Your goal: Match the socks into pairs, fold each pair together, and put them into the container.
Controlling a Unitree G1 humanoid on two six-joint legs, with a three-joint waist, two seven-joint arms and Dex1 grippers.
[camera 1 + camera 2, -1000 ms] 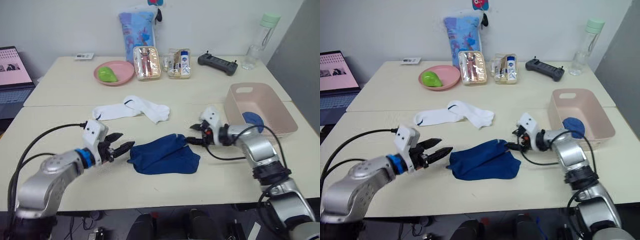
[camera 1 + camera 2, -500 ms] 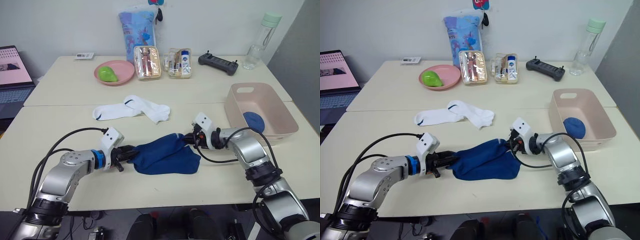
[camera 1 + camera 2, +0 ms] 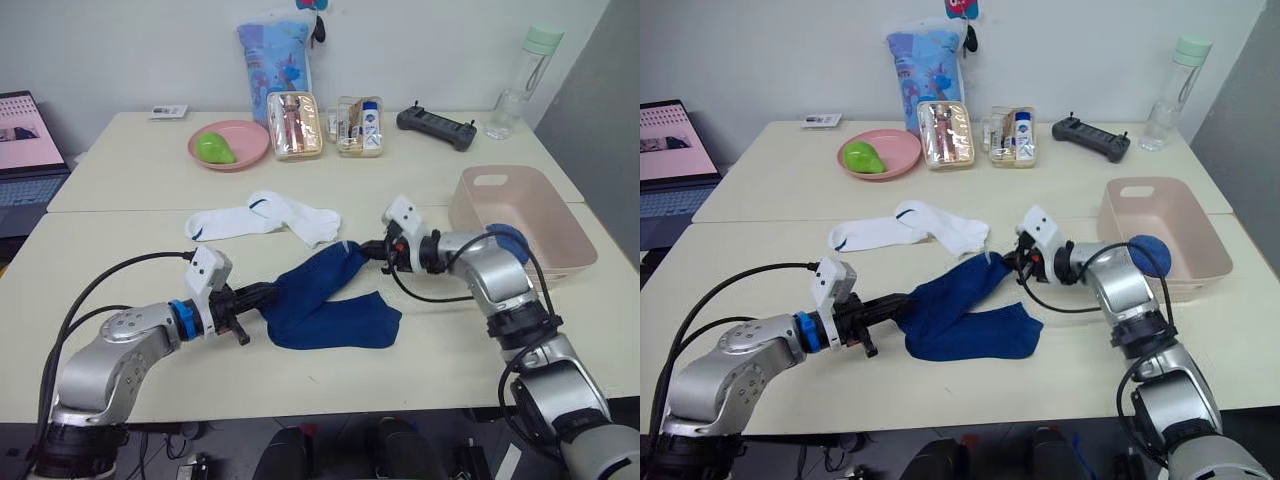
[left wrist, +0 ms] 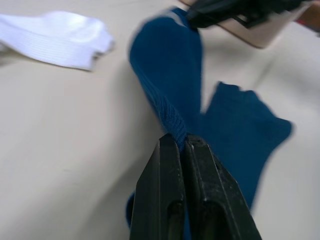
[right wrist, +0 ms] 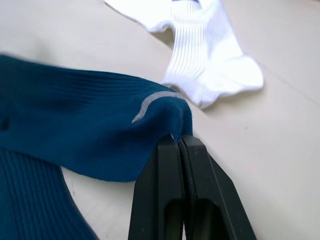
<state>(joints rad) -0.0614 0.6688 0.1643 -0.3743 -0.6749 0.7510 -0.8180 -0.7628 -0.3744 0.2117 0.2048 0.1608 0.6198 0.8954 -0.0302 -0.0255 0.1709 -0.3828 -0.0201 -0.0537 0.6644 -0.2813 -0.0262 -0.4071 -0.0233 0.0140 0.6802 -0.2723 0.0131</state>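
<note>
We've got the left gripper [image 3: 268,293] and right gripper [image 3: 372,250] each clamped on an end of one blue sock [image 3: 318,282], lifting it off its mate [image 3: 345,322] for folding

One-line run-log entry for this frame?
step: pairing blue socks | left gripper: shut on blue sock | right gripper: shut on same sock | white socks: on table | tub: holds blue bundle

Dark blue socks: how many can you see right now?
3, maybe more. One stretched between both grippers, one flat on the table beneath it, one bundle in the pink container, possibly a folded pair.
</note>
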